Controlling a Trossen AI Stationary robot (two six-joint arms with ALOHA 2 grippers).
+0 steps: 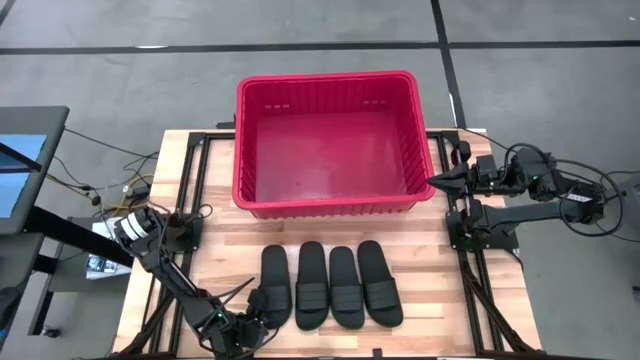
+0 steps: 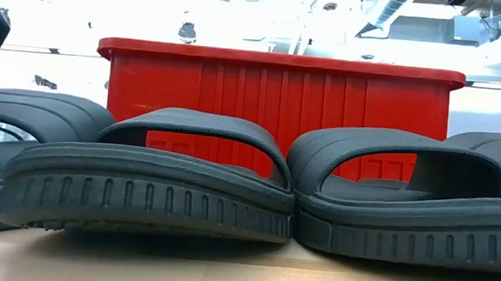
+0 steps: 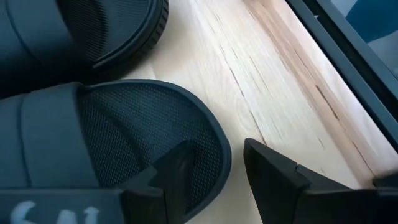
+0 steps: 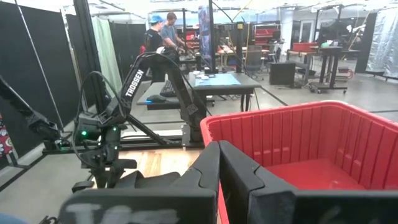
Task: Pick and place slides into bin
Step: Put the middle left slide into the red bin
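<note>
Several black slides lie side by side on their soles on the wooden table, near its front edge. The red bin stands behind them at the far side. My left gripper is low at the near end of the leftmost slide and open. One finger is over the textured footbed, the other over the bare wood outside the sole's rim. My right gripper waits shut beside the bin's right wall, high above the table.
Black frame rails run along the table's left and right sides. Bare wood lies left of the leftmost slide. In the low view two slides fill the foreground in front of the bin. People stand far off in the room.
</note>
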